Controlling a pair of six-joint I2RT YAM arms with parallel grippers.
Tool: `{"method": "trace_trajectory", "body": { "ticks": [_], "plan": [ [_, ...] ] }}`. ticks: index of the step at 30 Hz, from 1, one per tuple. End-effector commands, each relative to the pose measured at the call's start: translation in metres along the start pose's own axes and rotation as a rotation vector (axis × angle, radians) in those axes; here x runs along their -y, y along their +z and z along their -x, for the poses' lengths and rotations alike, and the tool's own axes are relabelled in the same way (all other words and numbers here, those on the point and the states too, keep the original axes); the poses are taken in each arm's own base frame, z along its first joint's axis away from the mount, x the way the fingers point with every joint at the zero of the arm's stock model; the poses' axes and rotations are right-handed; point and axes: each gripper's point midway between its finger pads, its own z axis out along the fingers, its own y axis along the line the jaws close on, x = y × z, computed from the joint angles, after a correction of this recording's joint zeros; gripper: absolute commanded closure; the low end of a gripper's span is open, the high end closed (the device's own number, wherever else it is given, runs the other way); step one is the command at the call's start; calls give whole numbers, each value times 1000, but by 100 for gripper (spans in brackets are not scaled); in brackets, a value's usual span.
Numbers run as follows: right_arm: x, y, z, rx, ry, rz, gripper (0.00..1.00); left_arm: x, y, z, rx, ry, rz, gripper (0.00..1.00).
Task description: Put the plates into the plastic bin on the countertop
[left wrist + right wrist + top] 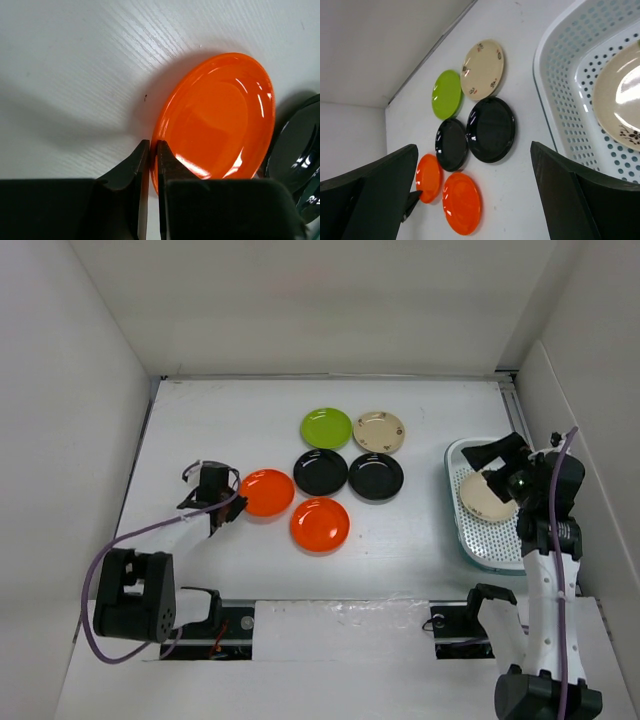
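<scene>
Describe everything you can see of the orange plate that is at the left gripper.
The left orange plate is small, round, shallow and glossy, with bright glints; it looks like plastic. It lies on the white countertop, close beside a black plate; whether they touch is unclear. The left gripper pinches its rim between almost closed fingers.

Orange plate [220, 120]: near rim hidden behind my left tool [151, 150].
Black plate [296, 145]: cut off, 4 o'clock.
Beige plate [620, 97]: cut off, 3 o'clock, right wrist view.
</scene>
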Motion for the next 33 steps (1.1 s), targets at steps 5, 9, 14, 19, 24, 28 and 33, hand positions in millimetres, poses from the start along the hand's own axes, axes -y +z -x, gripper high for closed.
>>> {"method": "trace_trajectory", "body": {
  "ticks": [5, 9, 14, 19, 24, 28, 33],
  "plan": [
    [-84, -5, -23, -144, -159, 416, 1, 26, -67, 43, 153, -8, -102, 100],
    [-127, 2, -77, -337, -265, 577, 1, 91, -115, 58, 167, 104, -400, 100],
    [-176, 21, -135, -437, -321, 639, 2, 151, -145, 33, -22, 276, -711, 100],
    [-192, 70, -173, -503, -360, 614, 4, 181, -171, 27, -86, 348, -884, 100],
    [-209, 93, -202, -541, -375, 631, 6, 193, -187, 16, -168, 420, -999, 100],
    [-212, 114, -215, -565, -330, 584, 37, 195, -195, 7, -215, 452, -1068, 100],
    [-213, 112, -193, -532, -238, 592, 100, 184, -163, 13, -190, 416, -919, 35]
  ]
}}
